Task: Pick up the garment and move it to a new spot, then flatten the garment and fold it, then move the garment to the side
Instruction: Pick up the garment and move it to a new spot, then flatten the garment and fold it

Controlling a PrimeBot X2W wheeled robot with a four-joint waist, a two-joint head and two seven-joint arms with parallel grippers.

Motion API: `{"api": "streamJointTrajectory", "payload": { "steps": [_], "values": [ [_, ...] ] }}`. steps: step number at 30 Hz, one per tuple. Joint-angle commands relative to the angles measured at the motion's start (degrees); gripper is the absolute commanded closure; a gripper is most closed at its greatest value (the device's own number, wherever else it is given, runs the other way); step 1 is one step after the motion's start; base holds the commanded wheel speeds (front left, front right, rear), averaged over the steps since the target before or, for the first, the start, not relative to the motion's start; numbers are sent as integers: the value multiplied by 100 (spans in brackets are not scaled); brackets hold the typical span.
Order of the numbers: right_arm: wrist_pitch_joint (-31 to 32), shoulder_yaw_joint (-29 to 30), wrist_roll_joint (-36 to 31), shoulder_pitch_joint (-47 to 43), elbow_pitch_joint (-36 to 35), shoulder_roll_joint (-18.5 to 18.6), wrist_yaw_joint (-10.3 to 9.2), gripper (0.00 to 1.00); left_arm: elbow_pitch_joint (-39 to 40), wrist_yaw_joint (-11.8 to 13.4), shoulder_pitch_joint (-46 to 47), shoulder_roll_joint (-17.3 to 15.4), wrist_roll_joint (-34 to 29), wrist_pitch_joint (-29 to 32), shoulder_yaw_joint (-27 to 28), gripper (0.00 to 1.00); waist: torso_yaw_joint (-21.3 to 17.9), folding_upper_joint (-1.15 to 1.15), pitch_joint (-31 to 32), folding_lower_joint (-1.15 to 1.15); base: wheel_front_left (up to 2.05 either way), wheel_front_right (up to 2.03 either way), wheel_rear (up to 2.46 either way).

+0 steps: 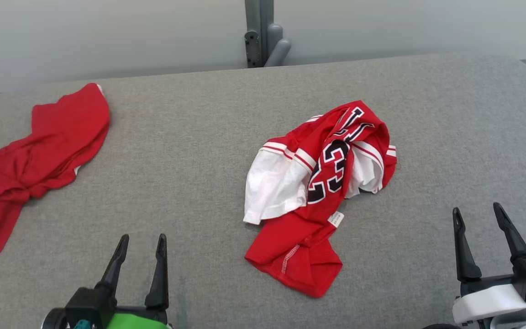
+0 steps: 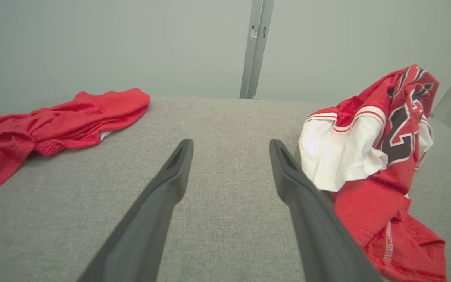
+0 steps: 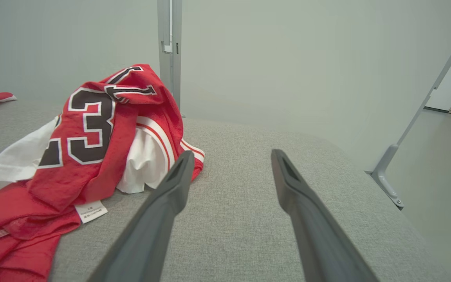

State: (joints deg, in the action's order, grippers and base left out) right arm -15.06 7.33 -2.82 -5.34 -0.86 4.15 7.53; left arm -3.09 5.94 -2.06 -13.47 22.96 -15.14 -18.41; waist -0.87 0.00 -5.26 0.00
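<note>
Nearest, left gripper (image 1: 143,237) and right gripper (image 1: 476,209), fingers spread apart and holding nothing, with the crumpled jersey (image 1: 322,183) ahead, between them. Nothing done yet by the look of it: pick-up, move, flattening, folding and setting aside all left to do. Plenty of bare grey surface (image 1: 199,137) ahead of both; another red garment (image 1: 39,155) well out past the left gripper's outer side, rounded edge off the right gripper's outer side.

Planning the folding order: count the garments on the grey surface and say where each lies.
2. A crumpled red-and-white jersey lies near the middle; a plain red garment lies at the left edge. Folds could hide more.
</note>
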Motion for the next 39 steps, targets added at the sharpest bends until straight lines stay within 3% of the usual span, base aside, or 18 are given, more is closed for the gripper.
{"api": "streamJointTrajectory", "payload": {
  "steps": [1, 12, 16, 39],
  "values": [
    [-17, 48, -32, -92, 31, 19, -8, 0, -16, -96, -179, 68, -108, -1, 141, 0, 321, 0, 255, 0, 0, 0, 0],
    [-17, 107, -14, -260, 414, 56, -8, 0, -227, -1005, -1008, 371, -688, -1, 1218, 0, 500, 0, 548, 0, 0, 0, 0],
    [-17, 59, -14, -187, 528, 49, -8, 0, -221, -1198, -1077, 467, -763, -2, 1427, 0, 456, 0, 592, 0, 0, 0, 0],
    [-17, -161, 120, 32, 649, 40, -8, 0, -28, -1346, -992, 768, -956, -2, 1575, 0, 289, 0, 564, 0, 0, 0, 0]
  ]
}}
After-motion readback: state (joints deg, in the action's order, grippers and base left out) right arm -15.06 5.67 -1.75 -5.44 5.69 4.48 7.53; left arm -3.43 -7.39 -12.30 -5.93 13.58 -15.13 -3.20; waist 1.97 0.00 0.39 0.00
